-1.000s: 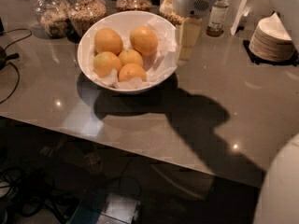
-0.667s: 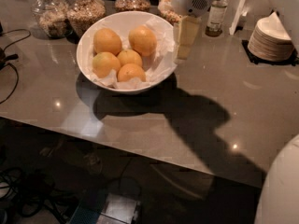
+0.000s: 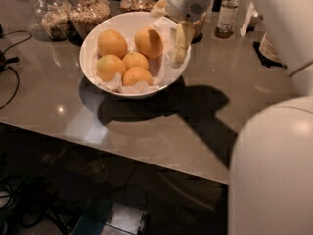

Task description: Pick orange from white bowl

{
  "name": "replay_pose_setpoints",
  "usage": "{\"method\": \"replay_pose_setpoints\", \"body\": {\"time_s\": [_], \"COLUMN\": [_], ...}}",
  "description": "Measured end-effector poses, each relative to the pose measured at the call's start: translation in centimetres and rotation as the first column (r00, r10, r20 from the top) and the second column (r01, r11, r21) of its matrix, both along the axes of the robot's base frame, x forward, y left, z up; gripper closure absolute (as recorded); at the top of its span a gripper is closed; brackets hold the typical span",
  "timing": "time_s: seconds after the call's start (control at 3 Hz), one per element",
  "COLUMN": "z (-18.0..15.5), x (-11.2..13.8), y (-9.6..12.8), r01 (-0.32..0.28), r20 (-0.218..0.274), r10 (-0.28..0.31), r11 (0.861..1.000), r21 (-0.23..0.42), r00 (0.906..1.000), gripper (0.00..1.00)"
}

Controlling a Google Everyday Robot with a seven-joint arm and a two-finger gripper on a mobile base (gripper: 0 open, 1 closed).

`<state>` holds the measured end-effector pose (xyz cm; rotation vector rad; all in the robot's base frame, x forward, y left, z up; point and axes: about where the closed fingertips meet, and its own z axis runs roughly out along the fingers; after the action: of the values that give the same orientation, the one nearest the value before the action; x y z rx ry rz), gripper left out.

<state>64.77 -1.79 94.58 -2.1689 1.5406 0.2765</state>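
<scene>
The white bowl (image 3: 88, 48), lined with crumpled white paper, stands on the grey table and holds five oranges. The two largest lie at the back: one at the back left (image 3: 112, 43) and one at the back right (image 3: 149, 42). Three smaller ones lie in front (image 3: 110, 66), (image 3: 135, 60), (image 3: 137, 76). My gripper (image 3: 180, 44) hangs down from the upper right over the bowl's right inner side, just right of the back-right orange and apart from it. It holds nothing.
Three glass jars (image 3: 51, 13), (image 3: 90, 11), (image 3: 138, 1) stand behind the bowl. A small bottle (image 3: 227, 13) stands at the back right. Cables (image 3: 10, 58) lie at the left. My white arm (image 3: 274, 170) fills the lower right. The table's front edge (image 3: 122, 148) runs across below the bowl.
My gripper has moved left, from beside the bowl's right rim to over the bowl's right inner side. The oranges and the bowl have not moved.
</scene>
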Motion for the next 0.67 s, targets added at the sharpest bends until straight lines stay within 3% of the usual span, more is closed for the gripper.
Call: {"method": "replay_pose_setpoints", "body": {"time_s": [0.33,0.67], "z": [-0.1,3.4], "x": [2.7,4.1], "y": [5.5,10.8], "r01": [-0.146,-0.244], "r20": [0.024,0.135], "r10": [0.145,0.229], "r11": [0.987,0.964], "r21": [0.065,0.108], "r00": [0.9891,0.9641], "gripper": [0.0,0.0]}}
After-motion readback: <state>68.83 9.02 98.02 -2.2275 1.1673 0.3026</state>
